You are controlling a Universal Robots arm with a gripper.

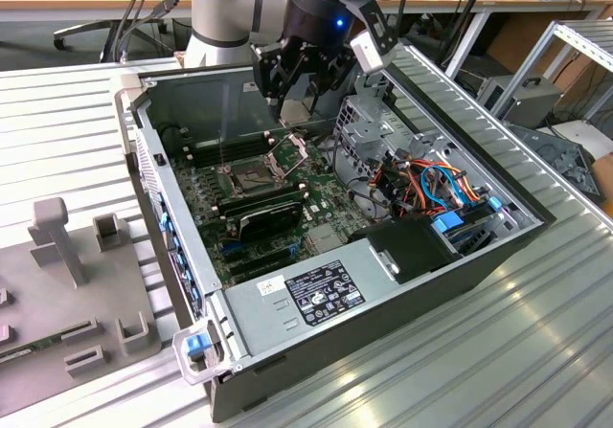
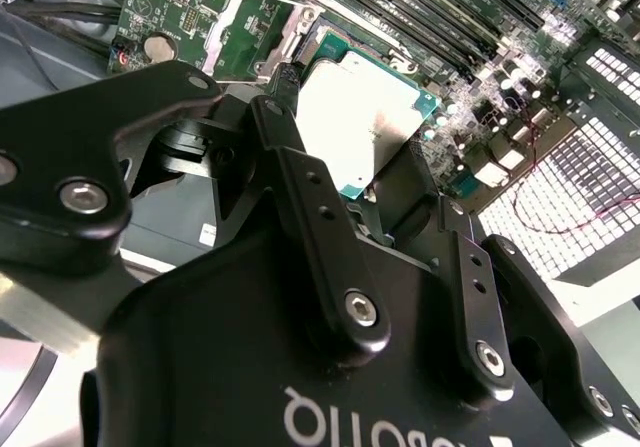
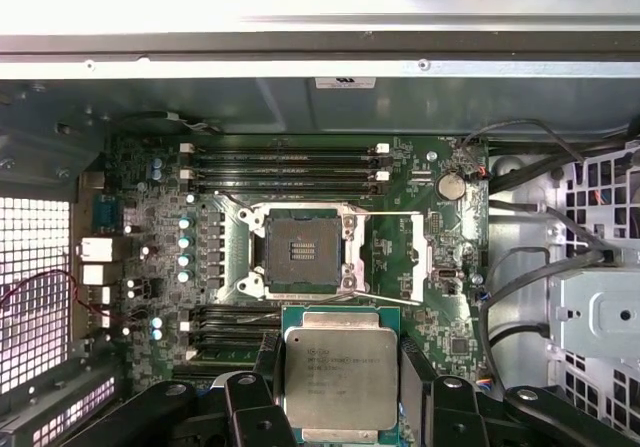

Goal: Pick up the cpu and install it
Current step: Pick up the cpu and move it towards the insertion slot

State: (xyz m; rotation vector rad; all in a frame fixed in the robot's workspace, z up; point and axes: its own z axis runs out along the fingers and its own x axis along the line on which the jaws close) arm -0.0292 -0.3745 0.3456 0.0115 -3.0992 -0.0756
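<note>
Case [image 1: 153,150]: we see it lying on its side with the panel off, so the arm can come in from above.
Motherboard [image 3: 400,182]: it lies flat on the case floor, facing up.
Gripper [image 1: 299,88]: it hangs over the board inside the case. Its fingers [image 3: 415,377] are clamped on two opposite edges of the cpu, which we judge leaves the underside free.
Socket [image 3: 300,252]: its metal frame [image 3: 395,257] is swung open to one side, so the contact bed is bare and, as we read it, ready to receive the chip.
Cpu [image 3: 340,372]: it is held level in the air with the silver face up. It sits just beside the socket rather than over it, and is not yet seated.
</note>
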